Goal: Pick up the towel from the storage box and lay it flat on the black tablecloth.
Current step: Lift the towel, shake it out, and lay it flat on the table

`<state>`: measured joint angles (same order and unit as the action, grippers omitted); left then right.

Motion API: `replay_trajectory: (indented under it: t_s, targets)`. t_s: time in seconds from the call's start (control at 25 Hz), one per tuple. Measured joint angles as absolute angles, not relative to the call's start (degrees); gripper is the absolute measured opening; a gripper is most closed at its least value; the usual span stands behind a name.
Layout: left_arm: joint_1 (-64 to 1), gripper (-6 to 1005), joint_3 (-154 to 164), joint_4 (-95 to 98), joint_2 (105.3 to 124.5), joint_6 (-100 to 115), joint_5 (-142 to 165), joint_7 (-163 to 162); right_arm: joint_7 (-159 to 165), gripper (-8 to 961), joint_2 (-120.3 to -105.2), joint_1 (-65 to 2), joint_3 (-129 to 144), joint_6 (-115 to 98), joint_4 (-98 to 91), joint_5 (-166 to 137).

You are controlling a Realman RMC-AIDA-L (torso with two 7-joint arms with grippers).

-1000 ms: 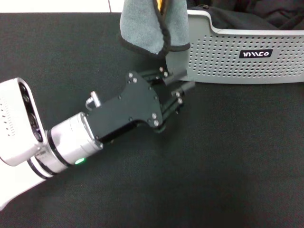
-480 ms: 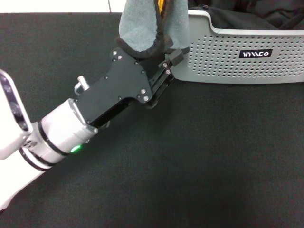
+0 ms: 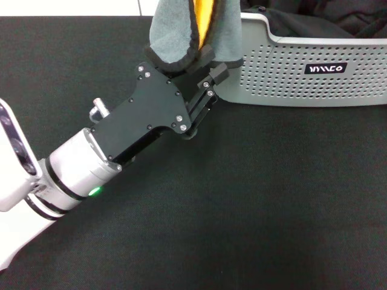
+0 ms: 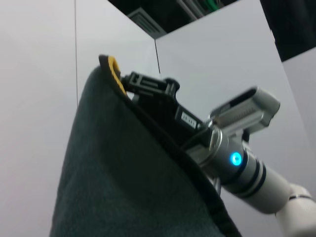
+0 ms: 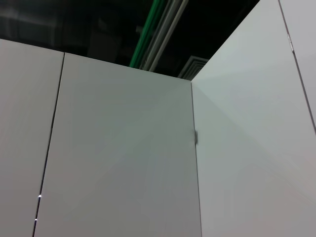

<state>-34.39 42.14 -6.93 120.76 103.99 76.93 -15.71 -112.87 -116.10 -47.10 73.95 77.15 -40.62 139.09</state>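
The towel (image 3: 178,30) hangs at the top of the head view, grey-teal outside with its orange-yellow face showing in a fold, just left of the storage box (image 3: 290,84). My left gripper (image 3: 211,62) reaches up from the lower left, and its fingers stand apart at the towel's black-edged lower hem. In the left wrist view the towel (image 4: 123,187) hangs from my right gripper (image 4: 129,84), which is shut on its top edge. The black tablecloth (image 3: 272,199) covers the table below.
Dark fabric (image 3: 314,21) lies inside the storage box. The box's black label (image 3: 325,68) faces me. The right wrist view shows only white wall panels (image 5: 123,163) and ceiling.
My left gripper has moved slightly up and in to the towel's lower hem. The towel's fold has opened to show more orange-yellow.
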Motion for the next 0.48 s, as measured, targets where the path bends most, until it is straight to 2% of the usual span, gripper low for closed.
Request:
replay_trajectory:
  t_s: [0.48]
  targets:
    - [-34.1,274,40.7,-7.5,120.76,102.8,76.9,-9.1,-112.9,46,-116.12,-47.3,73.8,77.1,-40.6,139.1]
